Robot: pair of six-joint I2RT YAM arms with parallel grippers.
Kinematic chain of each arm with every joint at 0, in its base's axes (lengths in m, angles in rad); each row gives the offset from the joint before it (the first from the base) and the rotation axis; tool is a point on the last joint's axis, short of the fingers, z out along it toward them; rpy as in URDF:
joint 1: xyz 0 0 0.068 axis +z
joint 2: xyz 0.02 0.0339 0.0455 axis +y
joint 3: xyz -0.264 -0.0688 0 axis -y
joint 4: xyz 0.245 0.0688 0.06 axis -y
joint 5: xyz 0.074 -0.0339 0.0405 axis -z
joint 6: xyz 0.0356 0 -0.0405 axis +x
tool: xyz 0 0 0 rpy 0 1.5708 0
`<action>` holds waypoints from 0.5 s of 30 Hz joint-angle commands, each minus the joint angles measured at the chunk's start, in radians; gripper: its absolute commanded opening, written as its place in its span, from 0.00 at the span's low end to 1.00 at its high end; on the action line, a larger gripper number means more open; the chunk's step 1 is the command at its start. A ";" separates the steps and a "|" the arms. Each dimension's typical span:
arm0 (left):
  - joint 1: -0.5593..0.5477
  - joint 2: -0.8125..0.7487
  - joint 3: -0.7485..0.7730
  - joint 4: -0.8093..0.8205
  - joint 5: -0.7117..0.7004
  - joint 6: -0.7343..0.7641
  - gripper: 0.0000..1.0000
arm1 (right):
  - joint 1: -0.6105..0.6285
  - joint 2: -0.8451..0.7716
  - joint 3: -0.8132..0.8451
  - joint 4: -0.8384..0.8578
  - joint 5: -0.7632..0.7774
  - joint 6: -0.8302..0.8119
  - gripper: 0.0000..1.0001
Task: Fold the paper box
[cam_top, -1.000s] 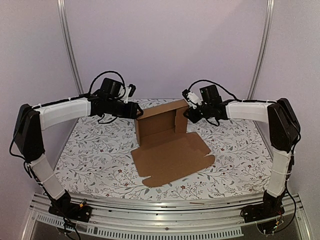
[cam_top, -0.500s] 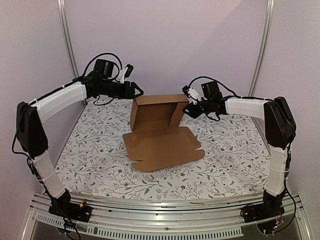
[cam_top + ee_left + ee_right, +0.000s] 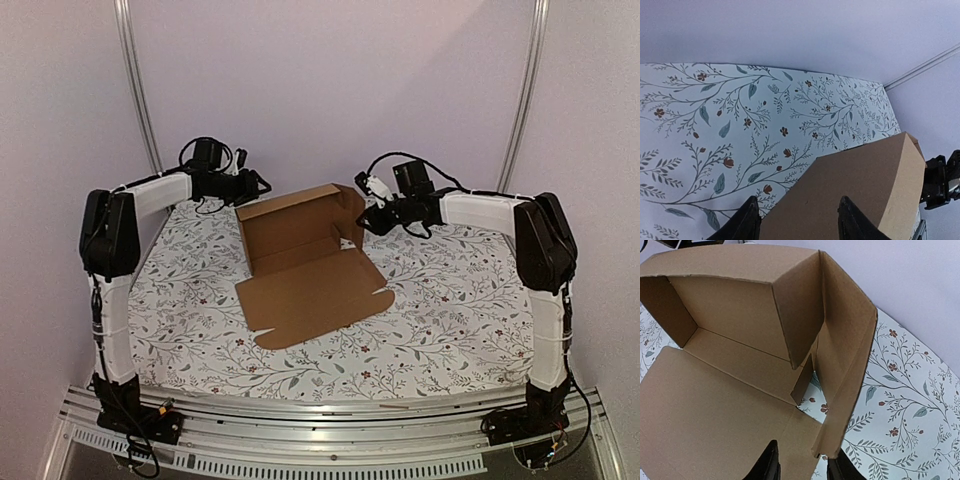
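Where the left arm (image 3: 150, 193) reaches along the far-left part of the table (image 3: 460, 310), the left gripper (image 3: 798, 200) hangs just beside the far-left corner of the box (image 3: 300, 285). Its fingers (image 3: 746, 222) stand apart and clamp nothing. In the wrist view a raised brown wall fills the space beyond them, and I cannot tell whether they touch it. The box sits mid-table, closer to the far edge than the near one. It is half built: a back wall (image 3: 295, 225) and short side walls stand up, while a wide flat panel (image 3: 310, 295) lies on the flowered tabletop, spreading toward the near edge. On the box's right side a tall flap (image 3: 847, 350) stands upright, slightly tilted. The right gripper (image 3: 804, 447) is at that flap's lower end, jaws partly parted rather than clenched. The flap's bottom corner sits in the gap, close against one finger (image 3: 836, 465), and the gap is wider than the cardboard.
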 commanded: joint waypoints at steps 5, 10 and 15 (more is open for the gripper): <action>0.052 0.208 0.302 -0.202 -0.027 0.076 0.52 | -0.041 0.051 0.079 -0.088 -0.061 -0.023 0.37; 0.018 0.188 0.183 -0.147 0.048 0.108 0.51 | -0.104 -0.029 0.092 -0.353 -0.335 -0.167 0.54; -0.034 0.177 0.102 -0.149 0.114 0.152 0.51 | -0.187 -0.116 0.086 -0.491 -0.395 -0.297 0.57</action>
